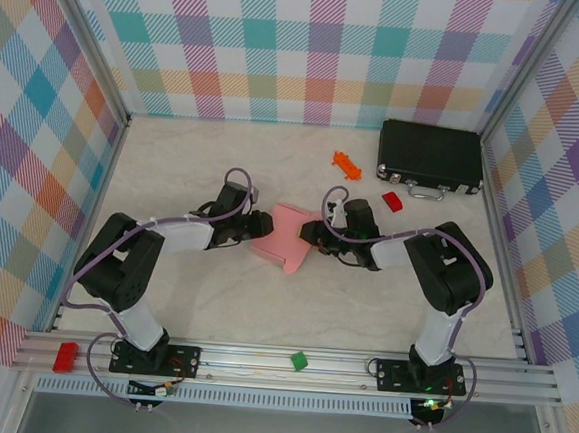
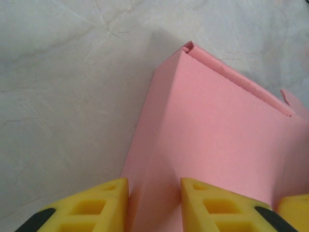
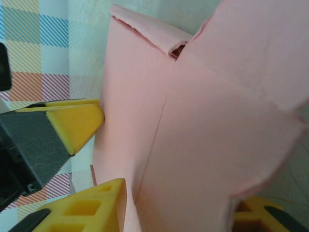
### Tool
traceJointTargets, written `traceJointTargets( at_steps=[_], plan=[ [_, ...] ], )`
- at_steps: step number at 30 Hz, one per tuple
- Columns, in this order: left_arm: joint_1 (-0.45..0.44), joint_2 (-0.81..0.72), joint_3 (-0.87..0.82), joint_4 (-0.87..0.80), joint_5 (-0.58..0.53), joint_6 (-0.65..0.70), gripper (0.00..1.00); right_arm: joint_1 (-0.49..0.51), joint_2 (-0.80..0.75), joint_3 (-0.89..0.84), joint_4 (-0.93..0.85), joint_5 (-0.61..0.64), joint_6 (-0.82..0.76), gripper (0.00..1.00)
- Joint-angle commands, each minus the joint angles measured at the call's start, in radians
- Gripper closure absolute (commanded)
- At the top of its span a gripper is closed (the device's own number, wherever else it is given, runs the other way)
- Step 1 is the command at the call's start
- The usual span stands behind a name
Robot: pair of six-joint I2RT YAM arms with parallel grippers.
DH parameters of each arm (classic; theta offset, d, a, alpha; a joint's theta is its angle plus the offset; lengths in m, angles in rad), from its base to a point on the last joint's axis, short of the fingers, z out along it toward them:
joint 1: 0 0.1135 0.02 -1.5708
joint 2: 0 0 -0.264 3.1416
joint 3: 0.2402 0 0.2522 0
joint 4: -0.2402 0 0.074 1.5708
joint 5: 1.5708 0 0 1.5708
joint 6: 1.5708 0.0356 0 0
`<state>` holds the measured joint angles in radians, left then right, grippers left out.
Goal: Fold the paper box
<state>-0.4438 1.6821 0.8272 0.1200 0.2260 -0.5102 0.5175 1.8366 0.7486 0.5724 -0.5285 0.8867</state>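
Handling the paper box (image 1: 284, 238) from 2 sides, middle of the table (image 1: 262, 315). Left gripper (image 2: 154, 205): jaws part-closed, clamped on a creased wall, likely to keep that fold upright. Right gripper (image 3: 178, 212): jaws wider, around the opposite panel, probably steadying it for the next crease.

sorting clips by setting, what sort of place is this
Likely a robot test booth, not a home: checked walls enclose a small table, and two arms are bolted to a metal rail at its near edge, a pink box between them.
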Motion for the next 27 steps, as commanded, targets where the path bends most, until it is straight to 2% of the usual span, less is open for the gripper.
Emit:
traceJointTargets(
  at_steps=[1,19,27],
  plan=[
    [0.021,0.057,-0.045,-0.033,0.041,-0.033,0.68,0.022,-0.026,0.061,0.024,-0.059,0.000,0.62],
    [0.059,0.142,-0.051,0.072,0.155,-0.077,0.67,0.039,0.019,0.248,-0.059,-0.105,-0.017,0.62],
    [0.062,0.178,-0.033,0.079,0.172,-0.075,0.66,0.052,0.042,0.340,-0.151,-0.096,-0.040,0.61]
  ],
)
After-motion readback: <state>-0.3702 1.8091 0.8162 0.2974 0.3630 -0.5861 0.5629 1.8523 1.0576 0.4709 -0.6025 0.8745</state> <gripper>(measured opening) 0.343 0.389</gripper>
